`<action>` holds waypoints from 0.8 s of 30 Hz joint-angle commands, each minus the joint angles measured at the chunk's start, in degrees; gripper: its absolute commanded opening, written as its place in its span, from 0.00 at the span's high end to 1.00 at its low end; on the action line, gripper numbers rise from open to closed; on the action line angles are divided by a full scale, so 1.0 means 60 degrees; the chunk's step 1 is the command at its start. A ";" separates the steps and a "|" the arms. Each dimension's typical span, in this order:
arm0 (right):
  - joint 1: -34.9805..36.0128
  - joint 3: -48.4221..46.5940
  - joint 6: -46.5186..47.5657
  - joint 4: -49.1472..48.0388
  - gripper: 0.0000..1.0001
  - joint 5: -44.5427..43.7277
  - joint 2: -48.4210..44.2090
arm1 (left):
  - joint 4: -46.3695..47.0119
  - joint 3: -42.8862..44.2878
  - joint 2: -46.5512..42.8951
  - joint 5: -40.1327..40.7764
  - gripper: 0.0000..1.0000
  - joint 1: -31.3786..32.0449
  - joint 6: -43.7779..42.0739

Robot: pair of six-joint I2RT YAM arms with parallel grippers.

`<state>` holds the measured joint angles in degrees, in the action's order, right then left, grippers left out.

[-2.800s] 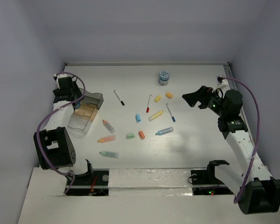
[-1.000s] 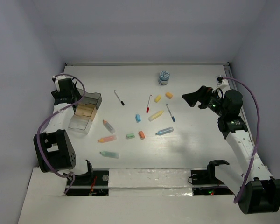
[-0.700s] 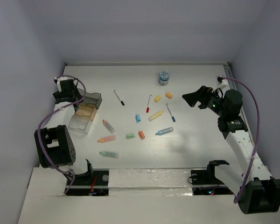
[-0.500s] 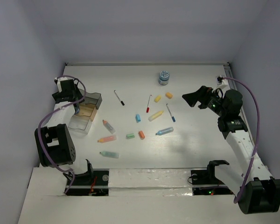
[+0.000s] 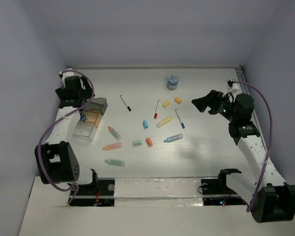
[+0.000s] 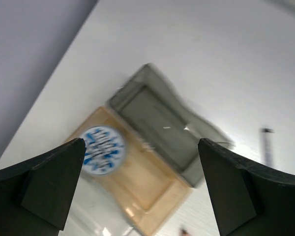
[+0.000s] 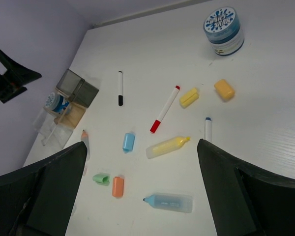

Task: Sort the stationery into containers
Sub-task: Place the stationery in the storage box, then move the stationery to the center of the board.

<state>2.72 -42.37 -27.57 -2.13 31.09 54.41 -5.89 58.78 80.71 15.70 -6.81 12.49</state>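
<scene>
The left claw [image 6: 141, 146] is seen spread wide and empty over the containers [image 5: 102, 105] at far left, the nearest marker [image 5: 114, 133] being laid just near-right, slanted far-left to near-right, well apart from the equally slack right claw [image 7: 141, 145].

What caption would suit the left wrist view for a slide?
Open left gripper above a grey box and an amber tray compartment with a round blue-white pot in it.

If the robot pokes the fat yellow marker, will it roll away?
Probably, if poked from the side: the yellow marker looks round and lies flat on the smooth table. It narrows toward one tip, so it may curve rather than roll straight. It looks like hard plastic, so likely stiff and light.
</scene>
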 commanded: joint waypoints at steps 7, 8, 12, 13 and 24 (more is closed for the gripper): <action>0.0088 -0.0525 0.0566 0.0325 0.00 -0.0860 0.0832 | 0.0234 0.1540 -0.0913 -0.1006 0.01 0.3783 0.0554; 0.0175 -0.0584 0.0582 0.0572 0.00 -0.0948 0.0906 | 0.0322 0.1613 -0.0767 -0.1093 0.01 0.4018 0.0642; 0.0176 -0.0673 0.0596 0.0853 0.00 -0.1679 0.1053 | 0.0616 0.3203 0.0695 -0.1256 0.01 0.5307 0.0804; 0.0176 -0.0658 0.0596 0.0911 0.00 -0.1826 0.1068 | 0.0601 0.3631 0.1526 -0.1255 0.01 0.5745 0.0731; 0.0176 -0.0146 0.0421 0.0458 0.00 -0.2166 0.0599 | -0.0555 1.0309 0.7770 -0.2177 0.01 0.6701 0.0861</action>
<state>3.46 -43.22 -25.26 3.84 18.44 60.01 -6.39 113.10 123.50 4.73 33.08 16.34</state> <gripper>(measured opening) 0.997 0.990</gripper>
